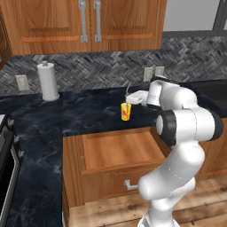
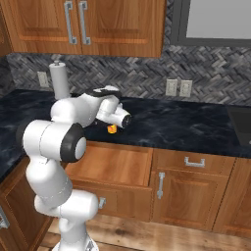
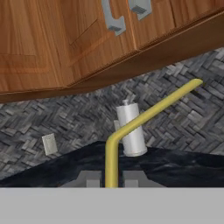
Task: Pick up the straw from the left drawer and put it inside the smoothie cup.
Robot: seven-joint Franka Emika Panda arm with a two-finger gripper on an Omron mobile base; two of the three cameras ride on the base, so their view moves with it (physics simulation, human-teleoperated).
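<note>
The jaws are clenched on the straw (image 3: 148, 113), which rises from between the two grey fingertips (image 3: 91, 179) in the hand view, bends partway up and slants off toward the upper right, crossing in front of the paper-towel roll (image 3: 130, 130) that stands on the dark desk (image 3: 183, 168) against the herringbone wall. In the left base view the gripper (image 1: 134, 98) is held above the desk, just behind and to the right of the smoothie cup (image 1: 126, 111), and a thin length of straw sticks up from it. The cup stands upright on the desk near its front edge, behind the left drawer (image 1: 122, 150), which is pulled out with its flat wooden bottom showing. In the right base view the arm hides most of the cup, leaving a small yellow patch below the wrist.
</note>
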